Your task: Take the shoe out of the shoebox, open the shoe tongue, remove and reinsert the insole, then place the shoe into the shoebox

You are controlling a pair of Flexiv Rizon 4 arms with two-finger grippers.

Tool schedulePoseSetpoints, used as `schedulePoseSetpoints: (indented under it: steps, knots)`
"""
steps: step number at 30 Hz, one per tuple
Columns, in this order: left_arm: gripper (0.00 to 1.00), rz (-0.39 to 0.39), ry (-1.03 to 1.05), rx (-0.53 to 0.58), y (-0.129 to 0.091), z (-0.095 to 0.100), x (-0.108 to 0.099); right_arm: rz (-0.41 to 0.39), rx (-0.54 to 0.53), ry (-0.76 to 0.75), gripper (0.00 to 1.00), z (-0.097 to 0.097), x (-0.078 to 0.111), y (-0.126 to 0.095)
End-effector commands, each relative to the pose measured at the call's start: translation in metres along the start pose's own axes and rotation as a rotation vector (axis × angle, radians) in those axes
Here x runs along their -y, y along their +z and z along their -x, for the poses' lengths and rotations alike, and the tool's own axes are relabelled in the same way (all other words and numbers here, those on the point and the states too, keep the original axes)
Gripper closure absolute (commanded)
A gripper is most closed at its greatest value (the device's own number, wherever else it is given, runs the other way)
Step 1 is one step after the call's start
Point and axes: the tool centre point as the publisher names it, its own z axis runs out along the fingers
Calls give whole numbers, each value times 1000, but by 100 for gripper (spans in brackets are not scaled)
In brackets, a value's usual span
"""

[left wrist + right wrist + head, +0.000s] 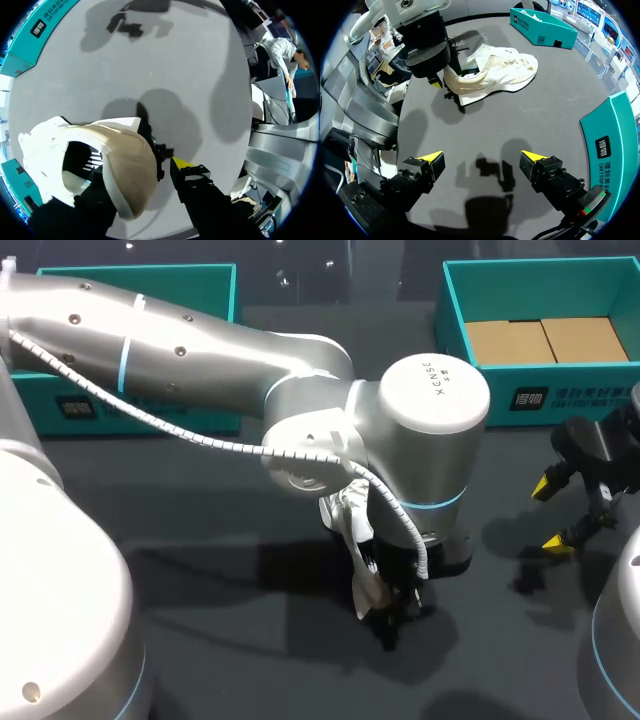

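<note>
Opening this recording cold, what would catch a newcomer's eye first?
The big silver left arm stretches in to the middle of the dark table, with the left pincer at the heel end of a white sneaker lying there. The right pincer hangs open over bare table at the right. Behind it stands a teal shoebox with cardboard inside.

The left arm (200,350) extends past the middle, the left gripper (388,612) pointing down close to the surface (200,530); the right gripper (481,159) hangs at the right, jaws spread wide.
</note>
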Motion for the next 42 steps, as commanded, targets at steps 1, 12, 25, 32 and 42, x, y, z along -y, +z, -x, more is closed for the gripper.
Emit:
schedulePoseSetpoints:
  steps: [1,12,25,32,42]
  knots:
    - [53,4,-10,-3,6,1,3,-2,2,1,0,-1,0,0]
    - [100,-22,-25,1,5,6,0,-2,2,1,0,-1,0,0]
    - [100,-67,56,-35,-64,46,-35,-2,2,1,0,-1,0,0]
    - [100,-59,124,-52,-112,75,-59,-2,2,1,0,-1,0,0]
    - [100,-39,142,-16,-149,99,-72,-2,2,1,0,-1,0,0]
